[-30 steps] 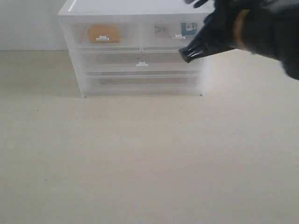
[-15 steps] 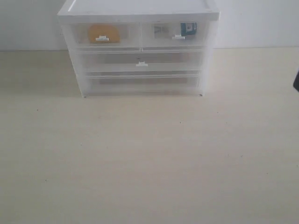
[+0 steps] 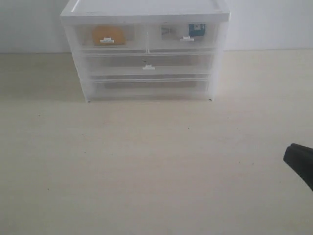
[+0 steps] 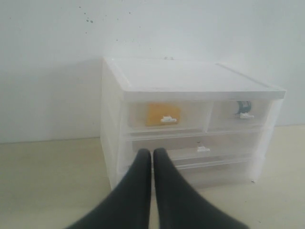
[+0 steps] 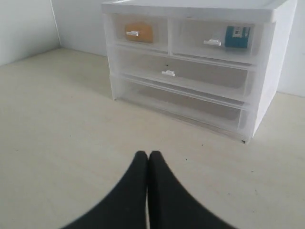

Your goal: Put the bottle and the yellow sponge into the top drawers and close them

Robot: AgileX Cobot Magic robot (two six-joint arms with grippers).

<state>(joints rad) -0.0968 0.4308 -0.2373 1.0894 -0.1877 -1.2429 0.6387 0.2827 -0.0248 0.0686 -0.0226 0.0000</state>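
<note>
In shut top drawers [image 3: 134,38], yellow sponge [image 3: 108,34] lies lengthwise along the front.

Three frontal views of one cabinet [image 3: 146,10]

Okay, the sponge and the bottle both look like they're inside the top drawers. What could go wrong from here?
1. The left gripper, shut, points straight at the cabinet. A forward move could bump the plastic unit and shift it.
2. The yellow sponge and the bottle show through the top drawers, which look closed. A slight gap would be hard to see, so one may be ajar.
</note>
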